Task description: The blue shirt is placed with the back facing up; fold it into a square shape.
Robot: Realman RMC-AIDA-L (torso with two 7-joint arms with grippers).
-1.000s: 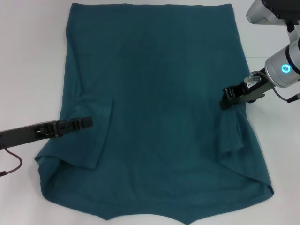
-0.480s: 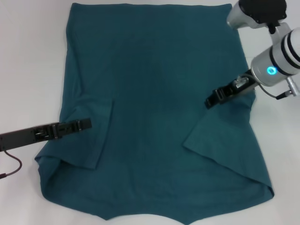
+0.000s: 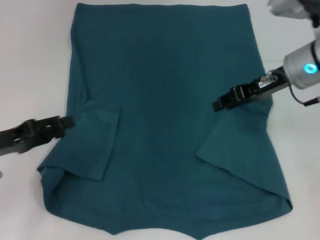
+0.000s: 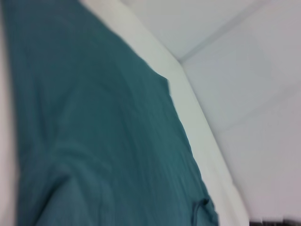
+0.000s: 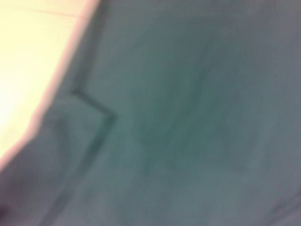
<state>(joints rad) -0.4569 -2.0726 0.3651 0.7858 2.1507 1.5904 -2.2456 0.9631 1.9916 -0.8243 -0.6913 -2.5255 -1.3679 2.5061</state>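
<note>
Both sleeves turned in on the blue shirt, ready for the body folds

The right pincer (image 3: 218, 105) is seen above the shirt's right side, near the sleeve flap folded inward; whether it is clenched or released cannot be told. The left pincer (image 3: 67, 122) is placed at the left edge, its state likewise unclear. The blue shirt (image 3: 165, 90) is spread plain side up on the white surface (image 3: 35, 55), sleeves inward, presumably to square the outline.
</note>
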